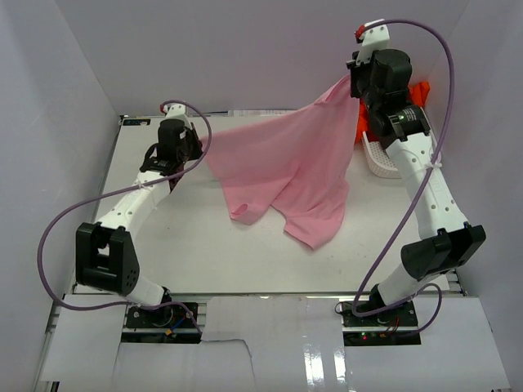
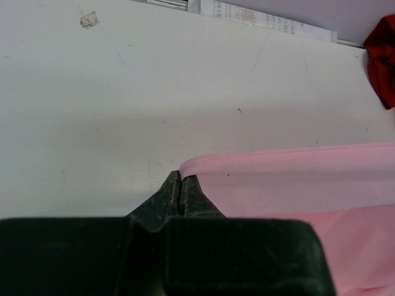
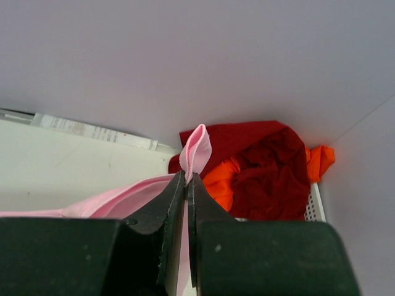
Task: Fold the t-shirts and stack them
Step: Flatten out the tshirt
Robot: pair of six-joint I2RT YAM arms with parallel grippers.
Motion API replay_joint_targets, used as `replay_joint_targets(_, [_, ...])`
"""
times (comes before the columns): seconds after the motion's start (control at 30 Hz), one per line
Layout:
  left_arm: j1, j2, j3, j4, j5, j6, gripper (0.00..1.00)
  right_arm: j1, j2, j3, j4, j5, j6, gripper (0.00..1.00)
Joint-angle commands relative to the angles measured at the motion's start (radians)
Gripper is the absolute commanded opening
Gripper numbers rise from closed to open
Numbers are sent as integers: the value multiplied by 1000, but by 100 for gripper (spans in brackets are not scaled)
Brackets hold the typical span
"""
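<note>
The light pink t-shirt (image 1: 286, 167) hangs stretched between both arms above the table, its lower part drooping onto the surface. My left gripper (image 1: 196, 147) is shut on its left edge, well above the table; in the left wrist view the gripper (image 2: 180, 177) pinches the pink hem (image 2: 290, 161). My right gripper (image 1: 353, 82) is raised high at the back right, shut on the shirt's other corner (image 3: 196, 151). The dark red t-shirt (image 3: 271, 176) and the bright orange t-shirt (image 3: 222, 182) lie crumpled in the basket beyond it.
The white mesh basket (image 1: 384, 159) stands at the table's back right, under the right arm. White walls enclose the table (image 1: 163, 245) on the left, back and right. A small scrap (image 2: 89, 20) lies on the table near the back edge.
</note>
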Motion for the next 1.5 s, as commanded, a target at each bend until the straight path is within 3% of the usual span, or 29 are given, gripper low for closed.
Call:
replay_joint_targets(0.0, [7, 51, 47, 43, -1, -55, 0, 2, 43, 63, 93, -3, -40, 8])
replay_joint_targets(0.3, [0, 38, 32, 124, 131, -28, 0, 26, -76, -140, 170, -36, -42, 8])
replay_joint_targets(0.43, [-13, -5, 2, 213, 113, 40, 0, 91, -162, -284, 334, 7, -123, 8])
replay_joint_targets(0.53, [-13, 28, 88, 160, 62, 74, 0, 98, -135, -251, 351, 36, -143, 8])
replay_joint_targets(0.63, [-13, 10, 111, 110, 87, 81, 0, 114, -76, -96, 189, 63, -123, 8])
replay_joint_targets(0.77, [-37, -105, 18, 172, 94, 87, 0, 183, -154, -169, 245, 160, -149, 8])
replay_joint_targets(0.93, [-152, -325, -141, 225, -66, 195, 0, 345, -349, -348, 396, 286, -282, 8])
replay_joint_targets(1.03, [-158, -445, -198, 242, -50, 181, 0, 443, -481, -394, 429, 330, -339, 8])
replay_joint_targets(1.2, [-170, -682, -235, 195, -39, 195, 0, 577, -647, -330, 348, 323, -362, 8])
replay_joint_targets(1.33, [-175, -791, -226, 146, -27, 216, 0, 589, -720, -300, 294, 264, -343, 8])
replay_joint_targets(1.47, [-177, -770, -206, 108, -97, 244, 0, 588, -649, -299, 412, 440, -515, 8])
